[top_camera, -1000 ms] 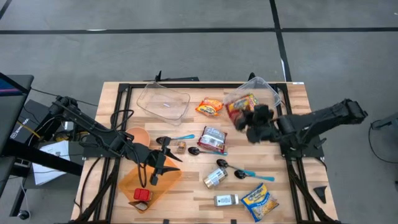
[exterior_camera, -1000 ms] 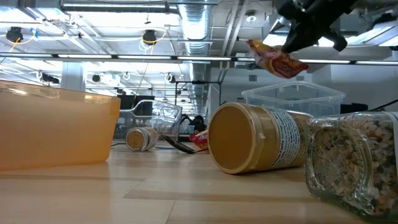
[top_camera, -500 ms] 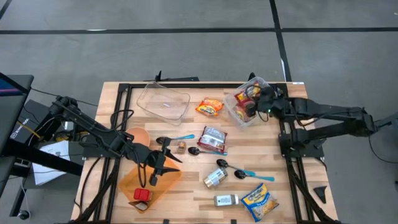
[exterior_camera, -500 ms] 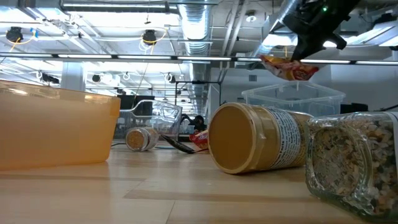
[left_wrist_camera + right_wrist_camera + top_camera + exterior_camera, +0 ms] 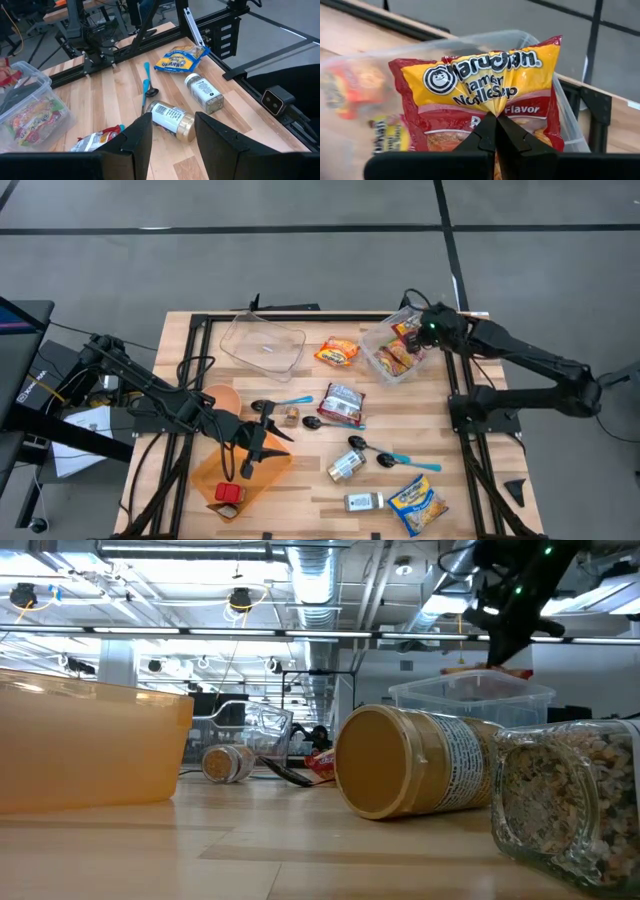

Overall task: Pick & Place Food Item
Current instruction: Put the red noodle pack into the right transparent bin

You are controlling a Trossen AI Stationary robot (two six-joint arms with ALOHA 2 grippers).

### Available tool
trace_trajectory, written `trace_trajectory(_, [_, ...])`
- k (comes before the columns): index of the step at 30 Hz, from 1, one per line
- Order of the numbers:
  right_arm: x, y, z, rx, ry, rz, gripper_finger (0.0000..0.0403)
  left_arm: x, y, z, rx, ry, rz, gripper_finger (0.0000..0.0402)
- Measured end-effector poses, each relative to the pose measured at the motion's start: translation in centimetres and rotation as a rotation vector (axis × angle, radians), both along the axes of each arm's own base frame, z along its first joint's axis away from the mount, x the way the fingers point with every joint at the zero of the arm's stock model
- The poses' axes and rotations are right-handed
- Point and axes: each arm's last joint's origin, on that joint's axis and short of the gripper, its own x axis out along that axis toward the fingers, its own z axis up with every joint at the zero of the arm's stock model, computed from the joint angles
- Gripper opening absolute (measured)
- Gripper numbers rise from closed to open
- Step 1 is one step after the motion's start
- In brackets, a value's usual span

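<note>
Your right tool [image 5: 495, 131] is clenched on the Maruchan ramen packet [image 5: 485, 100], pinching the middle of its crinkly wrapper front just above the clear plastic bin [image 5: 385, 365]. It's light, soft and brittle inside, so grip the wrapper, not the noodle block.

Grey concrete floor [image 5: 300, 270] w/ dark seam lines around pale wooden plank tabletop [image 5: 440, 430]. Low view: silver ribbed ceiling duct [image 5: 312, 580] at 12 o'clock, round hanging lamps [image 5: 240, 600] at 11, long ceiling beams, cluttered workshop behind.
</note>
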Motion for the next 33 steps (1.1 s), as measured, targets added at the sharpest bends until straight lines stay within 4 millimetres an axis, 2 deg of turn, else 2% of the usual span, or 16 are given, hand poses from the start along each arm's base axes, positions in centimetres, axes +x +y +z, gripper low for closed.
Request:
trace_trajectory(9, [1.3, -2.8, -3.0, 0.148, 0.127, -0.018, 0.0000, 0.0, 0.0, 0.0, 0.000, 0.001, 0.000, 0.0140])
trace_trajectory(14, [2.0, -3.5, -4.3, 0.188, 0.180, -0.020, 0.0000, 0.0, 0.0, -0.2, 0.003, 0.006, 0.000, 0.0140])
trace_trajectory(21, [2.4, -3.8, -4.9, 0.185, 0.214, -0.031, 0.0007, -0.2, 0.1, -1.3, 0.013, 0.023, 0.000, 0.0140])
trace_trajectory(26, [2.4, -3.7, -4.8, 0.169, 0.218, -0.044, 0.0038, -0.1, 0.1, -1.2, 0.020, -0.009, -0.009, 0.0140])
trace_trajectory(33, [1.9, -3.2, -4.3, 0.139, 0.235, -0.067, 0.0111, -0.1, 0.1, -1.1, 0.017, -0.017, -0.009, 0.0140])
